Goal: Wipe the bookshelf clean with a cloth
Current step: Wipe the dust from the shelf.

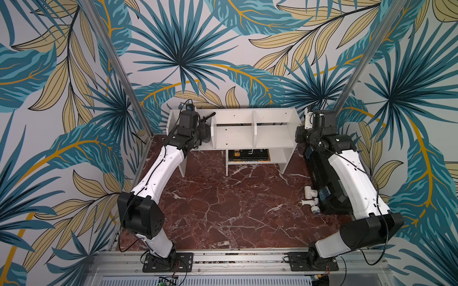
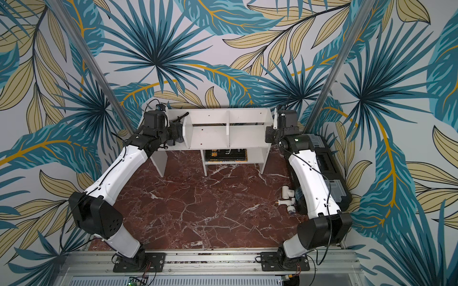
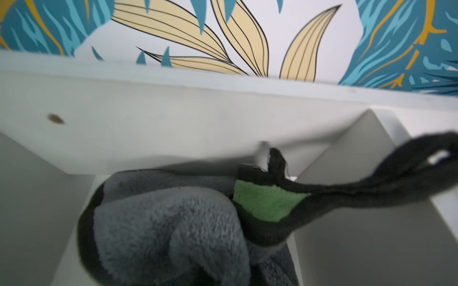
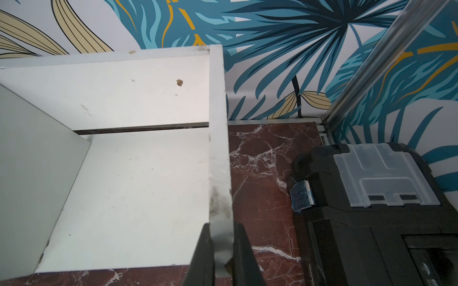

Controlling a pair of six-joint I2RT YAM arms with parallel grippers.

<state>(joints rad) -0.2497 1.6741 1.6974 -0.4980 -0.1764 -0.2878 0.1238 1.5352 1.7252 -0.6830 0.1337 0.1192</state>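
Observation:
The white bookshelf (image 1: 235,138) (image 2: 210,138) stands against the far wall. My left gripper (image 1: 201,133) reaches into its left upper compartment and is shut on the cloth (image 1: 205,135) (image 2: 175,136). The left wrist view shows the cloth (image 3: 161,230) as a bunched dark grey rag with a black hem and green corner. It covers the jaws and rests on the shelf floor near the back panel (image 3: 173,118). A black loop sticks out over the divider. My right gripper (image 4: 222,226) (image 1: 300,135) is shut on the front edge of the right side panel (image 4: 219,148).
A long black toolbox (image 1: 329,198) (image 4: 371,222) lies along the right wall under my right arm. White pipe fittings (image 1: 309,198) lie beside it on the red marble floor. Dark books (image 1: 247,154) fill the lower cubby. Metal posts stand at both back corners.

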